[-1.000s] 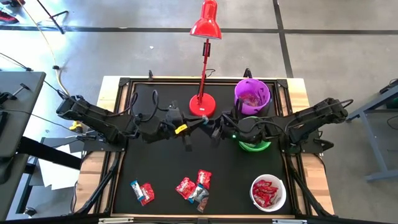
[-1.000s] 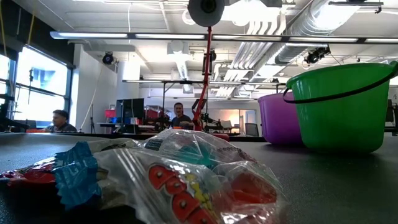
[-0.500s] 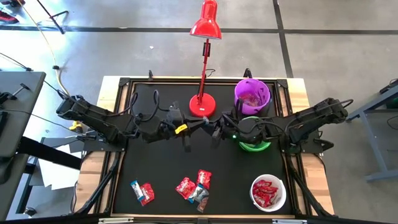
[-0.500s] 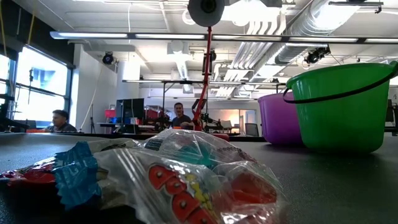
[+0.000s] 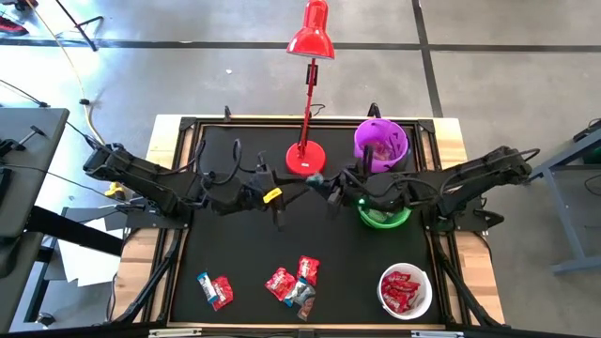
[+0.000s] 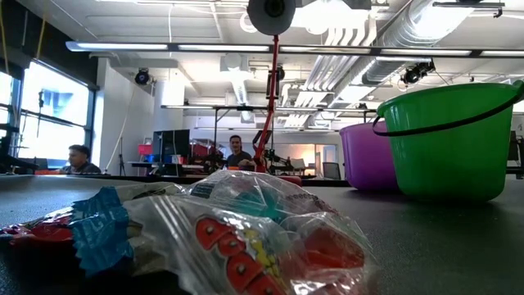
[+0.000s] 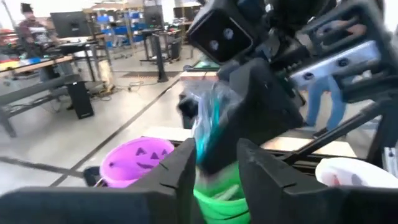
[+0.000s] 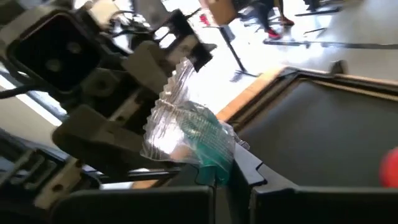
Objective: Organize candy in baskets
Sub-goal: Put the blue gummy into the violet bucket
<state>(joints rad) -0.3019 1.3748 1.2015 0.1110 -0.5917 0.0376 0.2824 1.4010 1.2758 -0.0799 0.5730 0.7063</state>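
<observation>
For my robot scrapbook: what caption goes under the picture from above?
Two robot arms meet mid-table, the right gripper pinching a wrapped candy beside the left gripper, near the green basket.

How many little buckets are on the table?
3. The purple basket sits at the back beside the red lamp's base, the green basket just in front of it, and the white basket at the front right corner.

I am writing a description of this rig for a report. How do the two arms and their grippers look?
Both arms are dark, jointed and angular, with black cables looping along them. The left arm carries a yellow tag near its wrist. The right arm shows a small green light near its wrist. The left gripper and right gripper have dark, blocky fingers.
</observation>
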